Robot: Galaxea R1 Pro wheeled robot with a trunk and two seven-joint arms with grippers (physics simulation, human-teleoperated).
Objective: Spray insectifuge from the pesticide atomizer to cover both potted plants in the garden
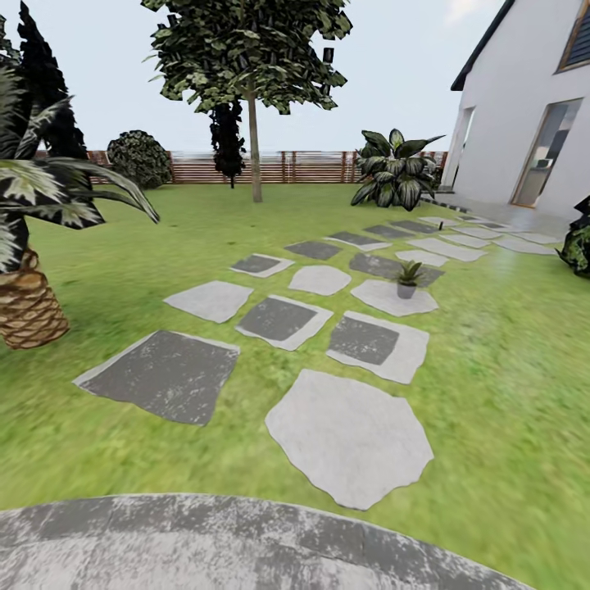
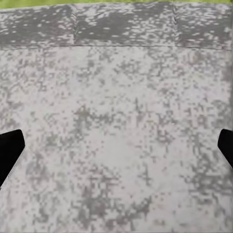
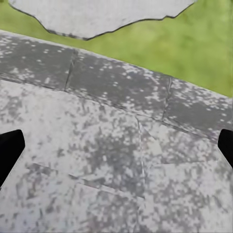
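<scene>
One potted plant (image 1: 406, 279), a small rosette of pointed green leaves in a tiny pale pot, stands on a light paver (image 1: 393, 298) midway along the stepping-stone path in the garden lawn (image 1: 492, 369). The second potted plant is out of view. In the left wrist view my left gripper (image 2: 116, 150) is open, its dark fingertips (image 2: 9, 151) wide apart over the speckled grey patio stone (image 2: 116, 97). My right gripper (image 3: 116, 150) is also open above the patio's edge (image 3: 121, 82), with grass (image 3: 194, 43) just beyond. Nothing is between either pair of fingers.
The round grey patio (image 1: 205, 541) lies at my feet. Grey pavers (image 1: 348, 438) lead toward a white house (image 1: 524, 123). A palm with a scaly trunk (image 1: 29, 303) stands close on the left. Beyond are a tree (image 1: 254, 147), a large leafy plant (image 1: 396, 176) and a slatted fence (image 1: 295, 166).
</scene>
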